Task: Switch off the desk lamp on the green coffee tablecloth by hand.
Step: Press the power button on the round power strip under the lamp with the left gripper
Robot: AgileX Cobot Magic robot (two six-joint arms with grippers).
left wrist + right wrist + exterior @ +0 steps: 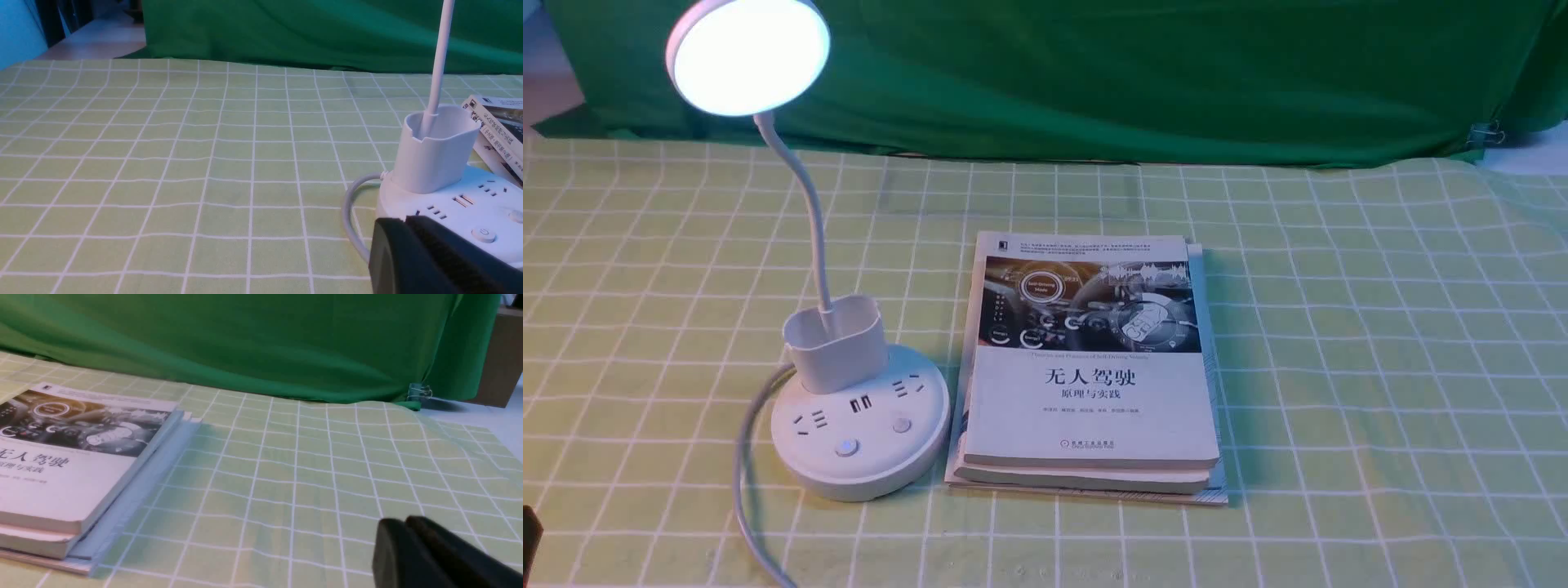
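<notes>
The desk lamp stands at the left of the green coffee tablecloth, and its round disc head glows bright. A thin neck drops into a cup-like holder on the round base. Two buttons sit on the base: the front one has a bluish ring, the other lies nearer the books. In the left wrist view my left gripper is shut and empty, held well back from the base and its power button. My right gripper is shut over bare cloth.
A stack of books lies right beside the lamp base. The white cord curves from the base toward the front edge. A plain dark green cloth hangs along the back, held by a binder clip.
</notes>
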